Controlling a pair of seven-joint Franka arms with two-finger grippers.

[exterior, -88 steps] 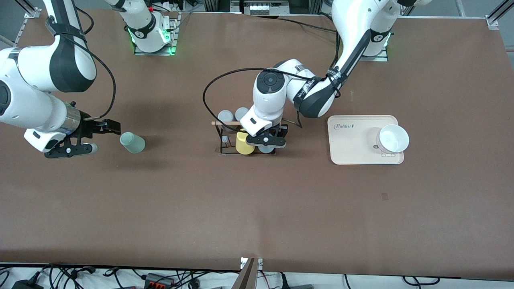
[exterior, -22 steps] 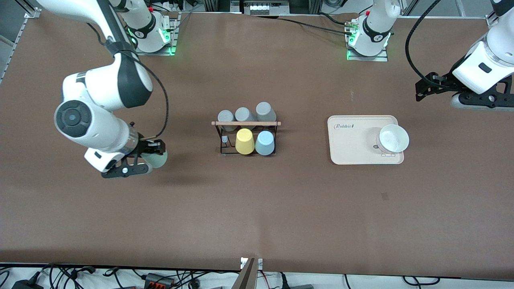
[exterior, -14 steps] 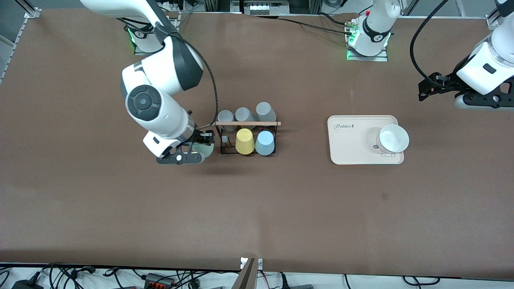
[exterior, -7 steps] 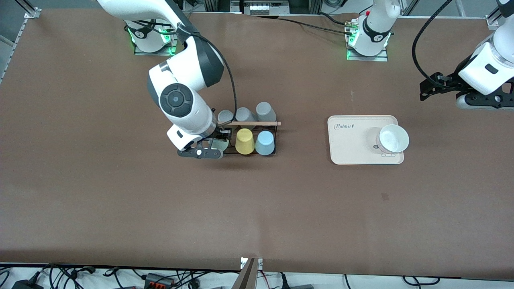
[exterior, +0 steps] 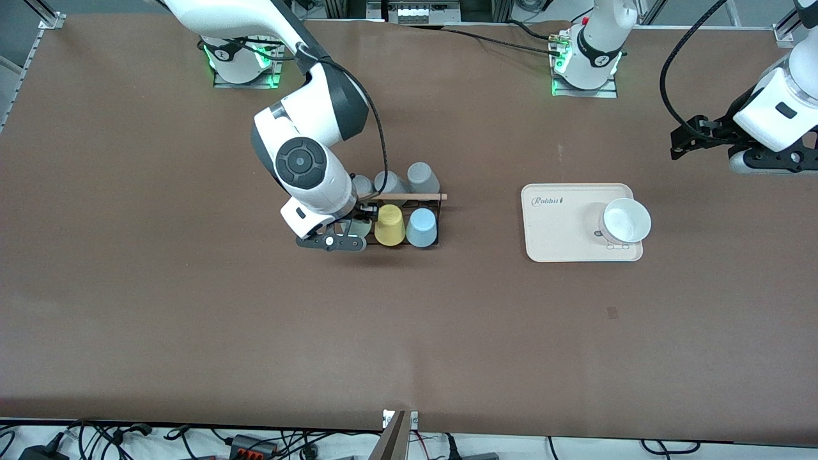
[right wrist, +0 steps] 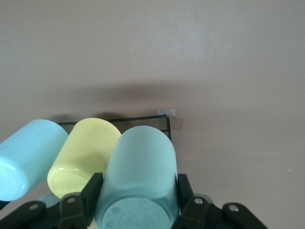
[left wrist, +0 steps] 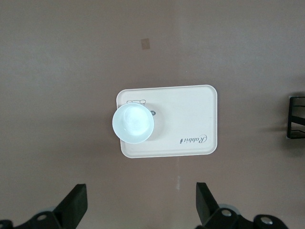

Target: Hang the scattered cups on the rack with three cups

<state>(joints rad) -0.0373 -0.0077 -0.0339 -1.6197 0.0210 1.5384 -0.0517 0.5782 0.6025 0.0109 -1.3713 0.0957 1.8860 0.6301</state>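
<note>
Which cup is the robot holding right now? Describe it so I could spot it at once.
Find the small black wire rack with a wooden rod, in the middle of the table. On its row nearer the front camera sit a light blue cup and a yellow cup; the mint green cup is beside the yellow one, at the right arm's end. It alone is clamped in the right gripper.

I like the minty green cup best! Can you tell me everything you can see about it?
The mint green cup is small, plain and smooth, like plastic, with no handle and gently tapered sides. The right gripper holds it, one finger pressed on each side, its flat bottom facing the wrist camera. It is at the rack, right beside the yellow cup, at the rack's end toward the right arm. From the front, the arm hides most of it.
</note>
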